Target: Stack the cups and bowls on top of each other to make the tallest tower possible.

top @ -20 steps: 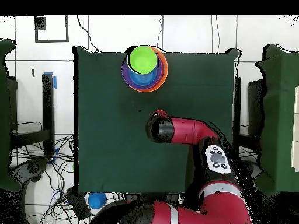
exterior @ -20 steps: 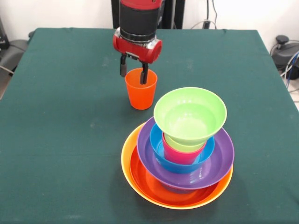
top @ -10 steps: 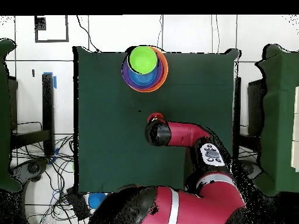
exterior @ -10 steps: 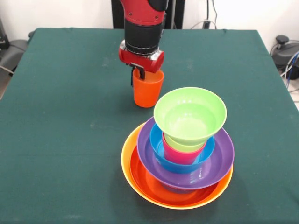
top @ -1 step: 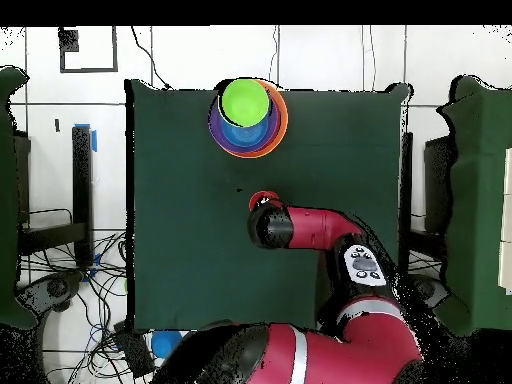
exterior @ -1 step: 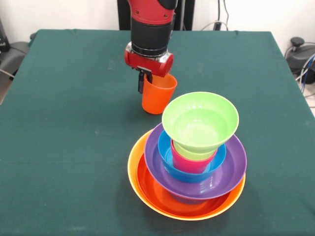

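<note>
One tower (exterior @ -1 step: 189, 162) is standing near the front edge of the green surface (exterior @ -1 step: 64, 147), a bit to the right of the middle. At the bottom a big yellow-orange bowl (exterior @ -1 step: 134, 169) is sitting on the cloth, with a red-orange bowl (exterior @ -1 step: 152, 189) lying inside it. A purple bowl (exterior @ -1 step: 231, 164) is resting on that, then one blue bowl (exterior @ -1 step: 165, 150), then a pinkish red cup (exterior @ -1 step: 189, 161) with a lime green cup's rim (exterior @ -1 step: 189, 150) peeking out of it. One small green bowl (exterior @ -1 step: 200, 121) is sitting on top, open side up. That is making five bowls and two cups in the tower; I am not seeing any pink bowl or a second blue one.

Farther back, close behind the tower but not touching it, one orange cup (exterior @ -1 step: 158, 94) is tilting a little. The gripper (exterior @ -1 step: 146, 80) is pinching its rim, one finger inside and one outside. Whether the cup's bottom is touching the cloth, I cannot tell.

All these things are looking like light, stiff, shiny plastic, so I am guessing they are slippery. The rim is a good place to hold the cup, since its wall is thin there. The top bowl is looking wobbly, so the cup is probably needing a gentle landing.
</note>
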